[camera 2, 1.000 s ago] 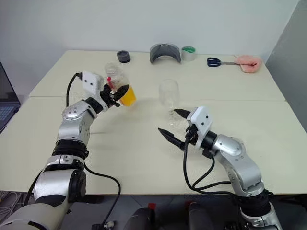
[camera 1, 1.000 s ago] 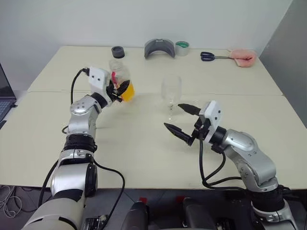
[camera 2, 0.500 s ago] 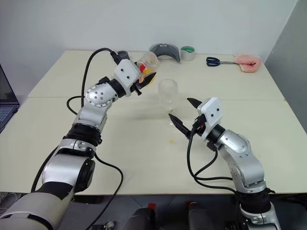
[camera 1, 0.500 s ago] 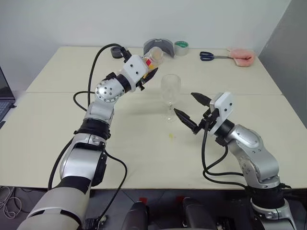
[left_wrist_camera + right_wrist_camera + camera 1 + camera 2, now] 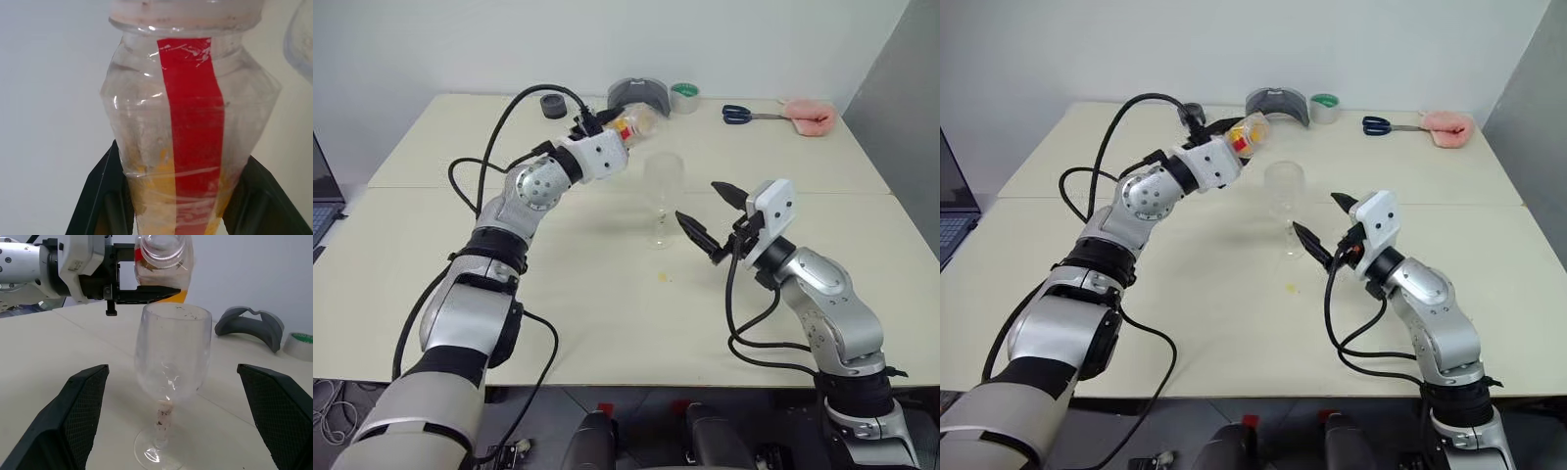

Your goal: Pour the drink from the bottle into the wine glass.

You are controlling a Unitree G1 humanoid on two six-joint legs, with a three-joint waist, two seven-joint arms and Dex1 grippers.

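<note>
The bottle (image 5: 631, 119) is tipped on its side, and my left gripper (image 5: 613, 130) is shut on its body. Its open mouth points toward the wine glass (image 5: 663, 184) and sits just above and behind the rim. The orange-yellow drink (image 5: 161, 196) lies low in the bottle beside the red label stripe; I see no stream leaving it. The wine glass stands upright on the table, its bowl looking empty in the right wrist view. My right gripper (image 5: 695, 200) is open beside the stem, its fingers (image 5: 83, 406) either side of the glass and apart from it.
A small yellow spot (image 5: 663, 277) lies on the table in front of the glass. Along the far edge sit a black lid (image 5: 553, 103), a grey curved piece (image 5: 638, 95), a tape roll (image 5: 684, 95), scissors (image 5: 739, 115) and a pink object (image 5: 808, 116). A laptop (image 5: 323, 191) is at the left.
My left arm carried the bottle up and right to the glass and rolled it onto its side. A yellow spot appeared on the table. My right gripper edged right and toward the far edge.
</note>
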